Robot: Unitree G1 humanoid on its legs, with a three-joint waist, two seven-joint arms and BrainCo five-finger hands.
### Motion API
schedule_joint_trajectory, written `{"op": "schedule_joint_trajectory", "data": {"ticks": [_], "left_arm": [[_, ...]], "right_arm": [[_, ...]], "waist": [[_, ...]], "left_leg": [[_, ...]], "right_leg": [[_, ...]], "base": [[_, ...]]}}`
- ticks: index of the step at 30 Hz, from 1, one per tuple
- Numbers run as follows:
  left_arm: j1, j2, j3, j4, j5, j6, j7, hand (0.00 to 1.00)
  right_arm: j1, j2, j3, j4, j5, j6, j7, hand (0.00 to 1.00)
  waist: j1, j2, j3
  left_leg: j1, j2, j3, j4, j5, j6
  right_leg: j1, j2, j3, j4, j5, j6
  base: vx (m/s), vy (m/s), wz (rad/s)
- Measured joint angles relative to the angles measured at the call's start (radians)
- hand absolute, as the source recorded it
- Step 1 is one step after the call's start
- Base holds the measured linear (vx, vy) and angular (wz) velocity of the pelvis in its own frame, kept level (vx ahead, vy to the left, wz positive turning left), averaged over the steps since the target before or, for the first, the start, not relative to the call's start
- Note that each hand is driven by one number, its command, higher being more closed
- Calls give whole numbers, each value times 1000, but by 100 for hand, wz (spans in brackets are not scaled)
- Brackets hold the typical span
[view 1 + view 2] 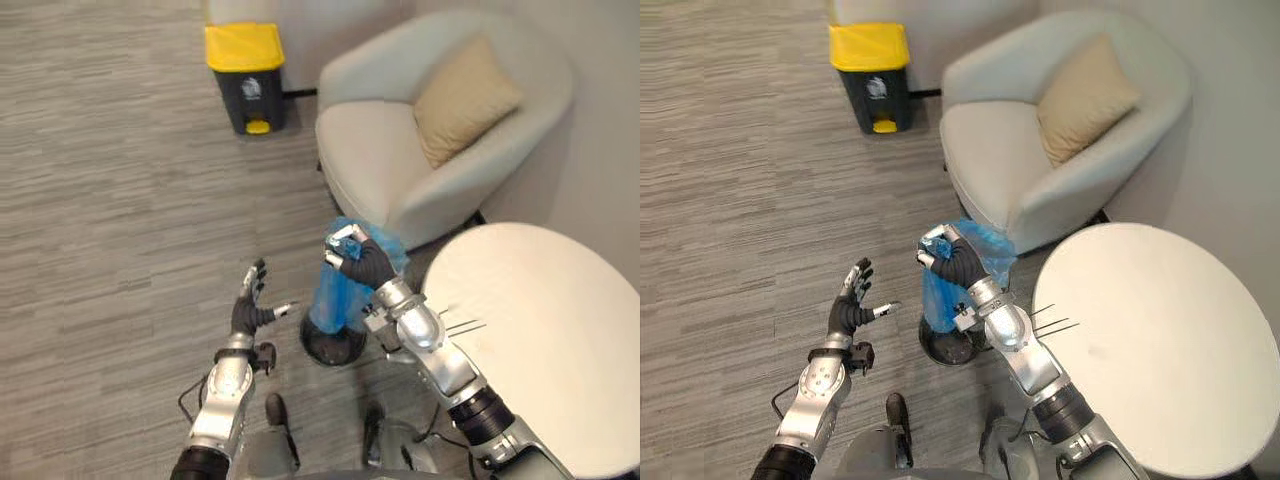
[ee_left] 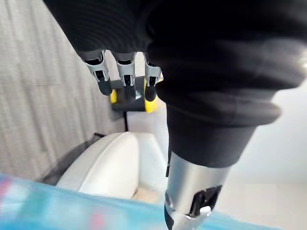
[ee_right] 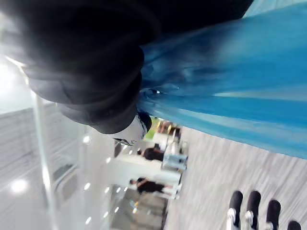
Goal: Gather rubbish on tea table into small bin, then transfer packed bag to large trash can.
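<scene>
Right hand [image 1: 362, 262] clenched round the bunched top of the blue bag [image 1: 328, 300]; left hand [image 1: 250, 305] open and empty.

The right hand's fingers curl tightly round the bag's gathered neck, and the bag hangs straight below that hand down to the dark round small bin [image 1: 333, 347] on the floor. The left hand hovers beside the bag, apart from it, fingers spread and thumb pointing toward it. Well beyond both hands stands the large trash can [image 1: 246, 76] with its yellow lid shut. A cream armchair [image 1: 380, 150] with a tan cushion [image 1: 465, 100] sits just past the right hand, and the round white worktop [image 1: 540, 330] lies beside the right arm.
</scene>
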Motion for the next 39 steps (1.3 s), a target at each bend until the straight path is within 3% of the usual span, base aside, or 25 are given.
{"op": "schedule_joint_trajectory", "data": {"ticks": [1,3,6,7,8,9,10,11,12,13,14,17,19,28,35,39], "left_arm": [[-5,-6,-4,-25,0,-3,3,0],[-5,-17,-34,-71,-1,-2,10,0],[-10,-24,-92,-137,-1,3,11,0],[-76,-12,-134,-145,3,4,11,0],[-105,-10,-151,-145,6,3,11,0],[-142,-14,-196,-142,26,0,11,0],[-142,-15,-200,-142,29,0,11,0],[-140,-27,-205,-138,43,-1,13,0],[-144,-36,-207,-129,43,-2,16,0],[-176,-55,-215,-98,45,-1,20,0],[-219,-60,-227,-49,66,3,24,0],[-248,-66,-247,13,105,19,38,0],[-247,-65,-253,42,121,35,37,0],[-164,-82,-238,123,238,101,38,0],[-132,-124,-205,148,239,118,36,0],[-188,-127,-208,247,238,140,43,0]], "right_arm": [[-43,0,1,-1,19,-5,0,100],[-77,-2,-2,-1,60,-14,-4,100],[-85,-24,-5,-1,76,-13,-6,100],[-92,-20,-32,0,76,-13,-12,100],[-103,-24,-46,4,76,-13,-14,100],[-116,-19,-59,10,84,1,-35,100],[-116,-18,-58,10,85,2,-36,100],[-115,-20,-55,10,95,4,-41,100],[-116,-21,-58,9,97,5,-45,100],[-124,-20,-79,8,107,5,-50,100],[-126,-13,-98,8,120,8,-54,100],[-131,14,-92,8,125,10,-53,100],[-133,45,-80,8,127,23,-48,100],[-165,71,-55,9,144,51,-49,100],[-165,86,-49,9,216,51,-48,100],[-165,104,44,9,294,50,-31,100]], "waist": [[12,28,-6],[6,66,-10],[4,82,-7],[-17,44,-11],[-23,40,-4],[-25,39,-4],[-25,41,-4],[-47,59,-10],[-58,68,-16],[-78,85,-26],[-78,67,-29],[-75,53,-39],[-72,49,-41],[-74,21,-69],[-72,21,-79],[-72,17,-125]], "left_leg": [[-60,28,-22,4,25,-8],[-129,68,-96,-27,91,-35],[-142,113,-123,-89,122,-50],[-195,101,-52,-35,-7,-4],[-231,102,-28,55,-33,39],[-242,95,22,318,-68,67],[-226,94,31,346,-77,65],[-149,96,52,376,-145,19],[-110,95,57,343,-179,1],[-49,80,53,212,-194,-22],[-11,46,48,90,-135,-35],[53,-6,52,-99,-30,-6],[77,-18,55,-148,1,0],[128,-24,78,-157,5,3],[144,-22,76,-158,21,3],[146,-20,75,-159,25,-1]], "right_leg": [[12,37,-17,-103,16,-8],[10,98,-81,-196,86,-39],[-12,152,-124,-160,103,-79],[-8,103,-186,-197,97,-93],[-13,85,-214,-204,97,-98],[-9,39,-231,-211,116,-101],[-3,35,-232,-214,118,-99],[26,32,-244,-235,134,-94],[36,35,-258,-250,143,-92],[43,39,-282,-270,159,-86],[40,28,-292,-295,188,-82],[44,20,-296,-350,230,-67],[53,19,-288,-371,252,-64],[105,31,-222,-421,289,-57],[118,36,-219,-421,284,-51],[121,43,-219,-426,286,-53]], "base": [[-204,-84,38],[-181,-65,60],[-174,-130,78],[-166,-102,124],[-231,-100,144],[-175,-35,67],[-152,-14,51],[-53,21,29],[-64,58,50],[-81,104,53],[-95,104,46],[-84,90,18],[-71,101,1],[-29,45,-11],[-4,-1,-1],[0,0,0]]}}
